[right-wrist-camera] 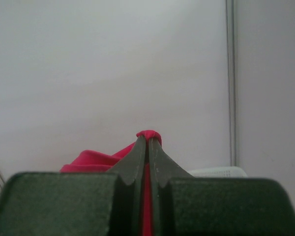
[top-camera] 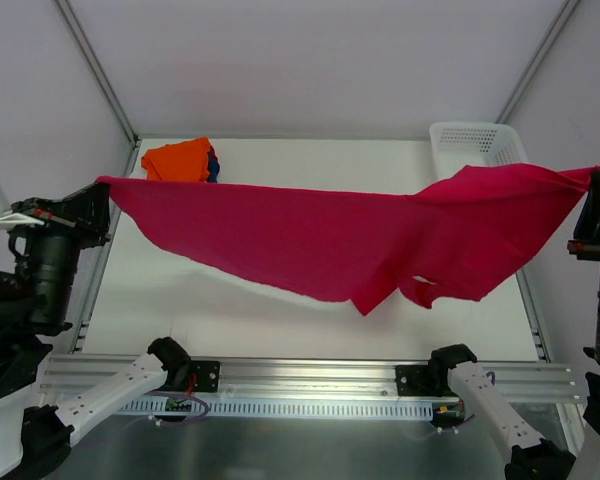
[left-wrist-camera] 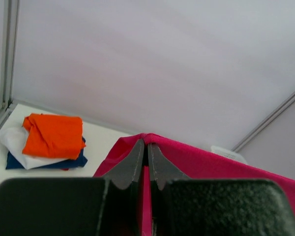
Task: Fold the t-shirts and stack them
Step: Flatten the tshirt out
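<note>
Above the table (top-camera: 230, 320), the crimson t-shirt (top-camera: 320, 240) hangs stretched between the left gripper (top-camera: 102, 192) and right gripper (top-camera: 590, 182), both clamped on its corners; only the left wrist view reveals the white tee (left-wrist-camera: 12, 140) between the orange tee (left-wrist-camera: 51, 135) and navy tee (left-wrist-camera: 64, 162).

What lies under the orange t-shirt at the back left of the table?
Under the orange t-shirt lie a white tee and then a navy-blue tee. Anything beneath those is covered.
</note>
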Action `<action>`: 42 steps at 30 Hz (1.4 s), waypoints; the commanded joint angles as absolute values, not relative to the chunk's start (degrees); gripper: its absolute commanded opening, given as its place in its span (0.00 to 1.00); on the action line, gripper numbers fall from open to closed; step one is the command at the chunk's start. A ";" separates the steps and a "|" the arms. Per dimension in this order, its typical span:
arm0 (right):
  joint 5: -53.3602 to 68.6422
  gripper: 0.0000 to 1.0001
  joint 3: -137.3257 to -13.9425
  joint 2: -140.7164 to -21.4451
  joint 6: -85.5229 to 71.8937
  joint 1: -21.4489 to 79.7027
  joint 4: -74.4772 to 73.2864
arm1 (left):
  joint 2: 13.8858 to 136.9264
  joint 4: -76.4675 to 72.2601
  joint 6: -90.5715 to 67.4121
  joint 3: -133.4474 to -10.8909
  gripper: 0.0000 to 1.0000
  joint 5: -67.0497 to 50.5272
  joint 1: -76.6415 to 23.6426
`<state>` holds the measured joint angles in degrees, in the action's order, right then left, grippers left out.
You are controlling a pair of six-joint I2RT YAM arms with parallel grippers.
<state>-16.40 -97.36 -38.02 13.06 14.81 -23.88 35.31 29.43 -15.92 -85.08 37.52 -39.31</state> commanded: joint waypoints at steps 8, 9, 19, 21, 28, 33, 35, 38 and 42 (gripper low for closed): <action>-10.55 0.00 -97.47 -29.37 10.99 14.24 -13.10 | 30.06 26.37 -11.51 -92.19 0.00 31.91 -37.36; -10.29 0.00 -97.47 -28.92 10.20 14.24 -12.83 | 29.54 26.28 -11.77 -92.81 0.00 30.43 -36.83; -6.15 0.00 -89.31 -24.70 2.65 13.89 -12.04 | 21.81 24.61 -19.68 -80.61 0.00 22.76 -27.69; -6.15 0.00 -85.01 -23.56 1.50 13.89 -11.87 | 18.82 24.08 -20.21 -75.86 0.00 23.55 -27.33; -4.31 0.00 -71.56 -21.62 -3.43 13.80 -10.90 | 13.45 24.00 -21.00 -65.32 0.00 27.42 -27.25; -3.69 0.00 -64.26 -21.80 -4.66 13.80 -9.67 | 12.13 23.91 -22.14 -59.34 0.00 29.62 -27.33; -3.43 0.00 -61.62 -22.76 -4.83 13.80 -9.41 | 12.48 23.91 -22.50 -56.87 0.00 30.14 -27.33; -2.73 0.00 -58.46 -24.25 -4.92 13.80 -8.62 | 13.27 23.56 -23.11 -53.71 0.00 30.93 -27.25; -2.02 0.00 -54.59 -26.62 -5.19 13.80 -6.51 | 14.85 21.72 -23.99 -48.96 0.00 32.43 -27.25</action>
<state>-3.38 -55.92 -24.45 -4.03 14.33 -13.17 13.06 25.78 -22.39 -51.09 29.67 -27.68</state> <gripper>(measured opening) 0.019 0.014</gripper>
